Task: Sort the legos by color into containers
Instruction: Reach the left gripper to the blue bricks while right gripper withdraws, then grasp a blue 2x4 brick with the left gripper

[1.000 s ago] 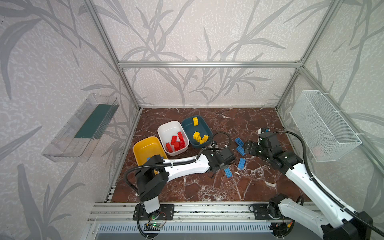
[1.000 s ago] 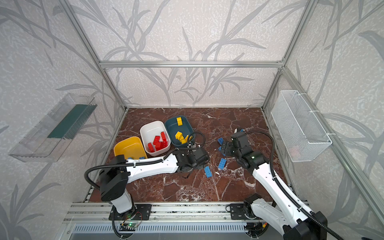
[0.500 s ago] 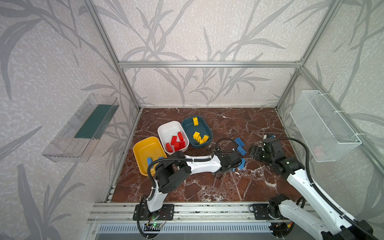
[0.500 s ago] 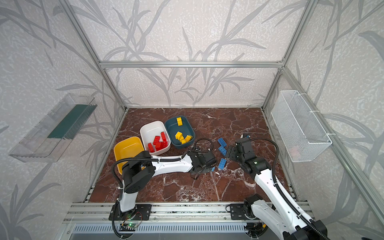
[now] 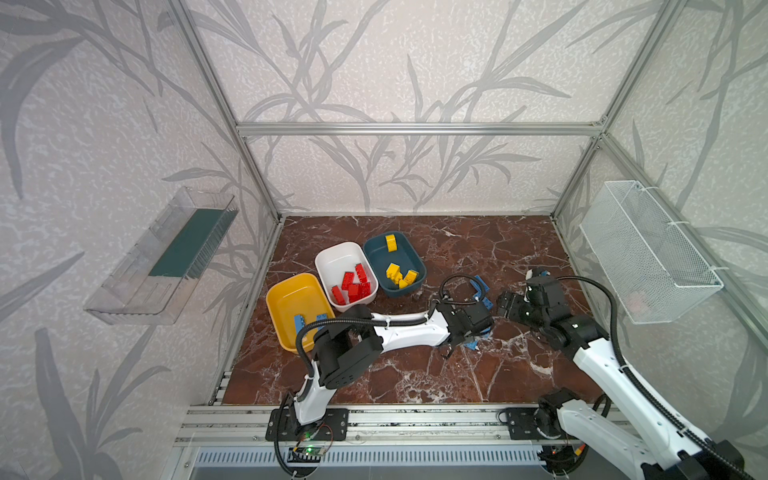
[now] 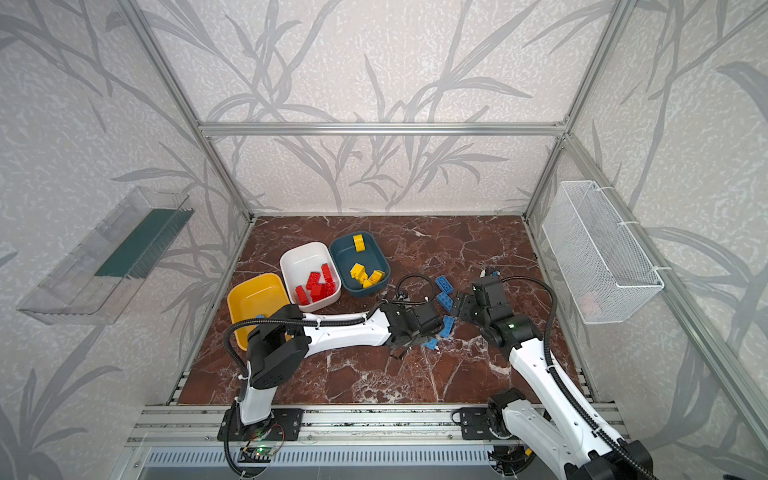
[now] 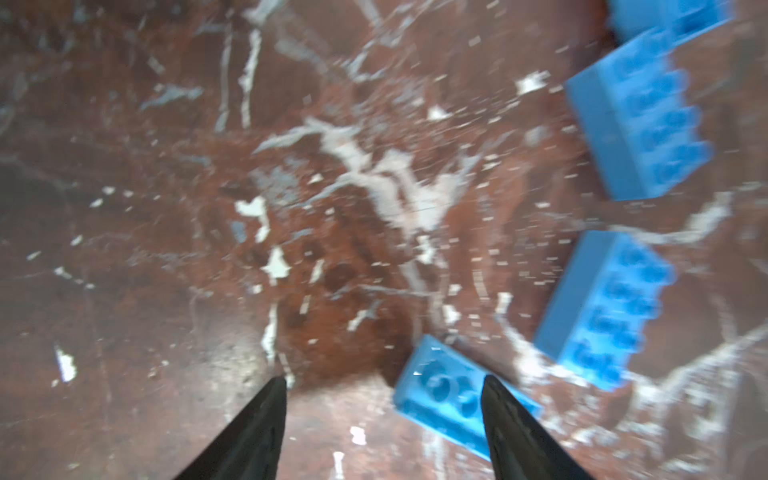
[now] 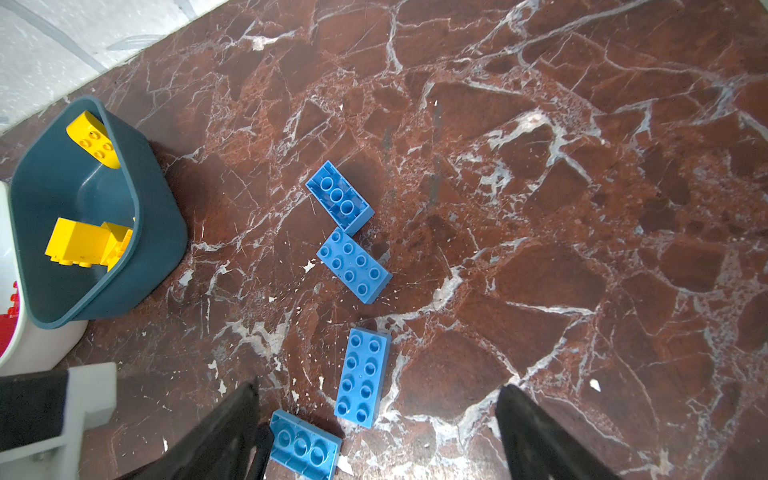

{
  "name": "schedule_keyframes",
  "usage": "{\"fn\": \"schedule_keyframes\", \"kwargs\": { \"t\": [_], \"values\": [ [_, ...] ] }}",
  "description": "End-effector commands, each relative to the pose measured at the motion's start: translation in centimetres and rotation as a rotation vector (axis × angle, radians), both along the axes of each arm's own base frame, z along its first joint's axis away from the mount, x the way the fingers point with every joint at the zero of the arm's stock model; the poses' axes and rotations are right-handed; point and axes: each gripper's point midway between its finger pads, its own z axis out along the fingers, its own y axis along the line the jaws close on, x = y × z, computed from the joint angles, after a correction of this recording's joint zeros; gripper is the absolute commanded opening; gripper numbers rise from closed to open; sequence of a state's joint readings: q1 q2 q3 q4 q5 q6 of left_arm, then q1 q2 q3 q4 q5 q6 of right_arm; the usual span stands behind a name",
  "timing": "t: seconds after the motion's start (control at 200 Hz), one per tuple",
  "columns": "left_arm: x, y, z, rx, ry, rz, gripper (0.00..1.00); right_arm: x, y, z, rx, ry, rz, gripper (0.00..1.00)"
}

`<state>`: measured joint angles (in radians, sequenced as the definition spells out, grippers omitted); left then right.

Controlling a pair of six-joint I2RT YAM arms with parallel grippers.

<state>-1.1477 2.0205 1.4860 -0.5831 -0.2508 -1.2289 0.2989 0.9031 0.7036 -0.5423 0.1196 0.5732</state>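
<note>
Red-brown marble floor (image 5: pixel 498 249) underfoot, and the teal tub (image 5: pixel 376 253) is our marker. It holds the yellow bricks (image 5: pixel 397 272). The white tub (image 5: pixel 332 259) sits just beside it with the red bricks (image 5: pixel 353 286) inside. The yellow tub (image 5: pixel 286 303) lies past the white one, farther from the teal tub, with two blue bricks (image 5: pixel 300 323) in it. No change in any tub over the last second.

Off the teal tub's other side, four loose blue bricks (image 8: pixel 353 266) string out across the marble, well apart from it.

Now the action! A second ago the left gripper (image 7: pixel 384 379) sat closer to the teal tub, and the end brick (image 7: pixel 446 399), the one farthest from that tub, lay out in the open. Since then the arm has swung out and the gripper is down low at that brick. Its jaws stand apart and grasp nothing. One fingertip (image 7: pixel 498 399) crosses over the brick, the other is over bare marble, and the wrist view is blurred.

The right gripper (image 8: pixel 376 392) hovers just past the row, on the side away from the teal tub. Its fingers are spread wide and empty, and a long blue brick shows between them from above. It has come down a little in that second, but its spread is the same.
</note>
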Motion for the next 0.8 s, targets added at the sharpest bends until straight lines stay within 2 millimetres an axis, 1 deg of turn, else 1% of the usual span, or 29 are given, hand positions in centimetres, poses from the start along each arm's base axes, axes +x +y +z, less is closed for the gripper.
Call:
{"fn": "schedule_keyframes", "kwargs": {
  "t": [0.0, 0.145, 0.235, 0.4, 0.515, 0.795],
  "values": [
    [-0.1, -1.4, -0.4, 0.014, 0.001, -0.051, 0.74, 0.0, 0.0, 0.1, 0.009, -0.014, 0.009, 0.90],
    [-1.0, -3.5, -1.6, 0.011, 0.050, -0.169, 0.74, -0.2, -0.3, 0.3, 0.006, -0.020, 0.002, 0.90],
    [-1.7, -4.3, -1.6, 0.040, 0.030, -0.263, 0.76, -0.3, -0.6, 0.3, 0.017, -0.027, -0.009, 0.90],
    [-2.3, -4.2, -2.0, 0.106, 0.004, -0.353, 0.81, -0.4, -0.8, -0.2, 0.078, -0.023, -0.021, 0.90],
    [-2.6, -4.0, -2.5, 0.129, 0.009, -0.388, 0.81, -0.5, -0.9, -0.6, 0.090, -0.014, -0.022, 0.90],
    [-2.3, -3.6, -4.1, 0.214, 0.024, -0.418, 0.79, -0.6, -1.0, -0.4, 0.095, -0.024, -0.022, 0.90]
  ]
}}
